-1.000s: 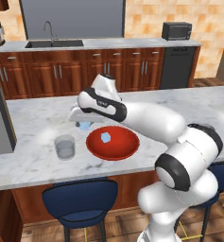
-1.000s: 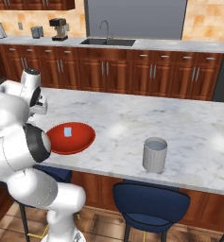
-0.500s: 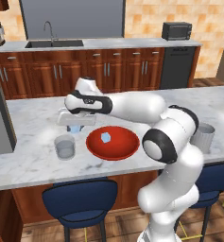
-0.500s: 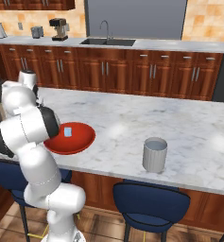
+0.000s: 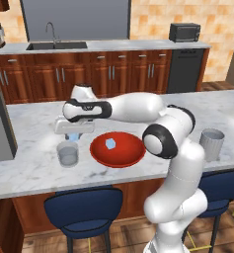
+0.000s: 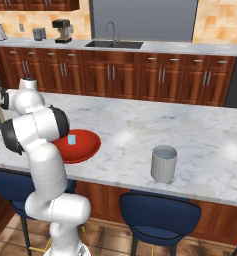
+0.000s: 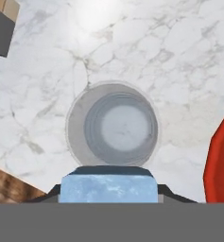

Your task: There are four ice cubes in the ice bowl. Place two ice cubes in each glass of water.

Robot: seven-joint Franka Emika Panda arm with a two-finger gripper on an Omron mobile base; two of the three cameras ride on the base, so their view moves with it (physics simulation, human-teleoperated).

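Note:
My gripper (image 5: pixel 73 134) hangs just above the clear glass (image 5: pixel 67 153), shut on a pale-blue ice cube (image 5: pixel 73 136). The hand view looks straight down into that glass (image 7: pixel 113 125), with the held ice cube (image 7: pixel 107 188) between the dark fingertips (image 7: pixel 163 191) at the bottom. To the glass's right sits the red ice bowl (image 5: pixel 126 154), with one ice cube (image 5: pixel 110 144) showing inside. From the right base view the bowl (image 6: pixel 86 146) is partly behind my arm. The ribbed grey glass (image 5: pixel 212 144) stands far right near the counter's front edge.
The marble island counter (image 5: pixel 34 168) carries everything; stools (image 5: pixel 84 210) stand under its front edge. A back counter with a sink (image 5: pixel 57 45) and a microwave (image 5: pixel 184 32) lies beyond. The bowl's red rim (image 7: pixel 220 163) shows at the hand view's right edge.
My hand has moved left and down a little with the ice cube, from the bowl's left rim to over the clear glass. The elbow has moved forward.

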